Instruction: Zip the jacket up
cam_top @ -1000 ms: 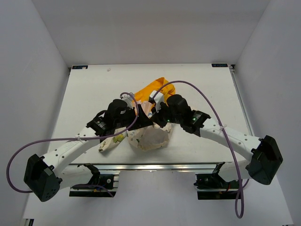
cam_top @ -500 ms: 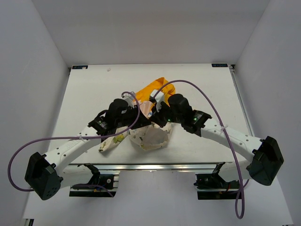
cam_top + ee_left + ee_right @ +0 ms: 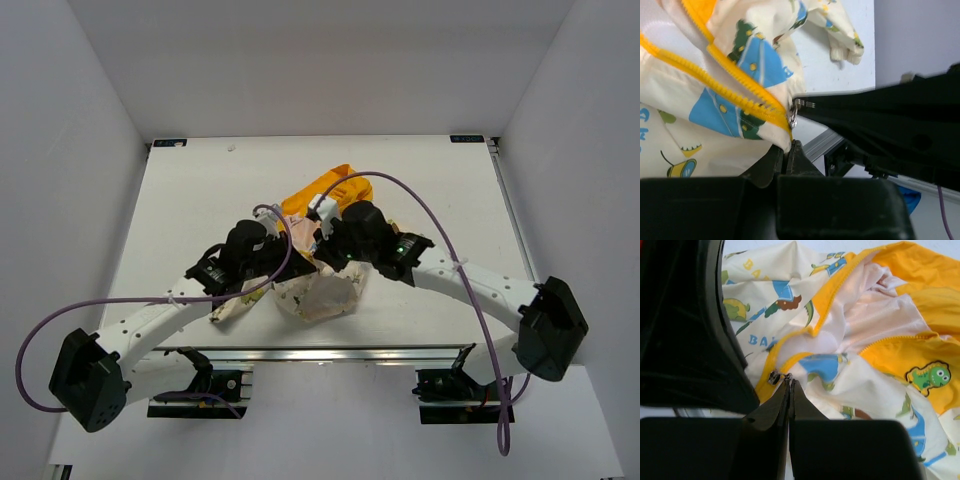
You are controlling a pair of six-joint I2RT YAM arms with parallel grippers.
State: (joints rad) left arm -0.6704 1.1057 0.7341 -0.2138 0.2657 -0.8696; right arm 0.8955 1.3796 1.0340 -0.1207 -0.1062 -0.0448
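Note:
The jacket (image 3: 318, 295), cream with cartoon prints, lies bunched at the table's middle, its yellow hood (image 3: 325, 190) toward the back. Both grippers meet over its front. My left gripper (image 3: 789, 146) is shut on the jacket's bottom edge, just below the lower end of the yellow zipper (image 3: 705, 80). The metal slider (image 3: 794, 111) hangs right above those jaws. My right gripper (image 3: 790, 381) is shut on the zipper's pull, next to the slider (image 3: 774, 376). Above the slider the zipper's two sides spread apart, showing pale lining (image 3: 865, 315).
A sleeve (image 3: 235, 305) trails toward the table's front left. The aluminium front rail (image 3: 330, 352) runs just in front of the jacket's hem. Purple cables (image 3: 420, 200) arch over both arms. White walls enclose the table (image 3: 190, 190) on three sides.
My left gripper has closed on the jacket's bottom edge. The right arm has shifted a little to the left and back, keeping its grip, and the hood has stayed in place.

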